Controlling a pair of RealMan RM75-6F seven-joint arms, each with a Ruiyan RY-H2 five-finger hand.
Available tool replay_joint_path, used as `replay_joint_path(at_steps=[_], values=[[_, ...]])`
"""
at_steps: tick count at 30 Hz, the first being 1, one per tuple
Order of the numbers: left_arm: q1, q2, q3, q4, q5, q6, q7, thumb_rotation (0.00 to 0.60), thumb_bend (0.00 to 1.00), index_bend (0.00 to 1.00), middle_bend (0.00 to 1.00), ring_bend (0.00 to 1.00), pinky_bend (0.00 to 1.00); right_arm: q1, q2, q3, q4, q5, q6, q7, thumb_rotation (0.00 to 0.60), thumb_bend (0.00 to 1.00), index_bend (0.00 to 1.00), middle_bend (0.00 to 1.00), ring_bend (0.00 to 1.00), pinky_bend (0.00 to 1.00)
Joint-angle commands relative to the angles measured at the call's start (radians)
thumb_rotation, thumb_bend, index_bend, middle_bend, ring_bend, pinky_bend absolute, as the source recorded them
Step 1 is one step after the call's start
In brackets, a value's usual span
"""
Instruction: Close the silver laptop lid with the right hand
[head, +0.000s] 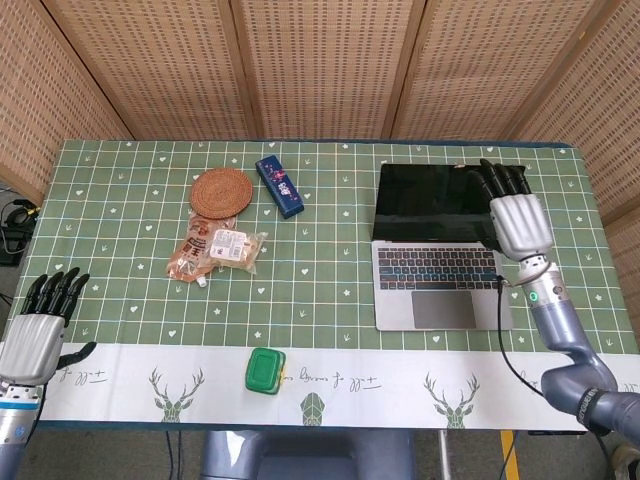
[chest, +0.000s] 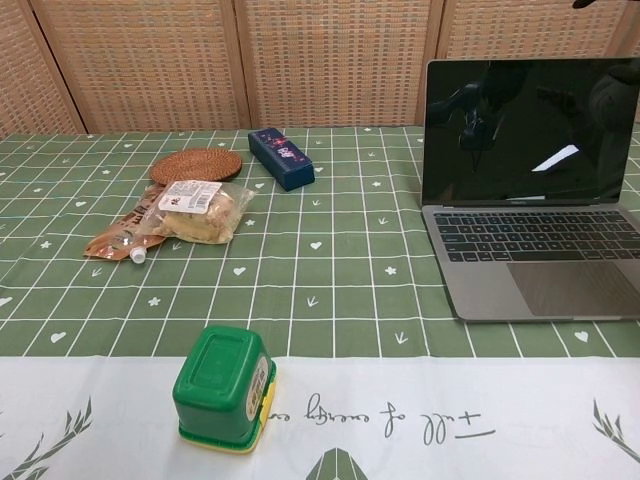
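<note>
The silver laptop (head: 440, 280) (chest: 540, 270) stands open on the right of the table, its dark screen (head: 447, 200) upright. My right hand (head: 515, 215) hovers partly open over the laptop's right side, fingers close together and reaching the screen's top right corner; whether it touches the lid I cannot tell. In the chest view only a dark fingertip (chest: 585, 3) shows at the top edge. My left hand (head: 38, 325) hangs open off the table's front left corner, holding nothing.
A round woven coaster (head: 222, 190), a dark blue box (head: 279, 185) and a bagged snack (head: 220, 248) lie on the left half. A green container (head: 265, 370) (chest: 222, 385) sits near the front edge. Wicker screens (head: 320, 60) stand behind the table.
</note>
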Motion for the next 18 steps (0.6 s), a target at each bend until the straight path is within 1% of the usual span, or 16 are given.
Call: replay_joint_path(at_steps=[1,8,14,18], values=[[-0.004,-0.001,-0.001,0.003,-0.007,-0.009,-0.002,0.600,0.14,0.00,0.00,0.00,0.00,0.042,-0.023,0.011,0.044,0.041,-0.050,-0.041,0.600,0.70,0.16,0.05,0.00,0.11],[-0.011,-0.003,-0.006,0.007,-0.014,-0.017,-0.005,0.600,0.14,0.00,0.00,0.00,0.00,0.127,-0.060,0.029,0.133,0.140,-0.154,-0.117,0.600,0.82,0.17,0.06,0.01,0.11],[-0.019,-0.007,-0.007,0.012,-0.028,-0.036,0.001,0.600,0.14,0.00,0.00,0.00,0.00,0.211,-0.090,0.053,0.197,0.289,-0.249,-0.212,0.600,0.84,0.17,0.06,0.01,0.11],[-0.024,-0.010,-0.008,0.019,-0.036,-0.045,0.003,0.600,0.14,0.00,0.00,0.00,0.00,0.260,-0.100,0.052,0.234,0.372,-0.273,-0.295,0.600,0.84,0.17,0.06,0.01,0.11]])
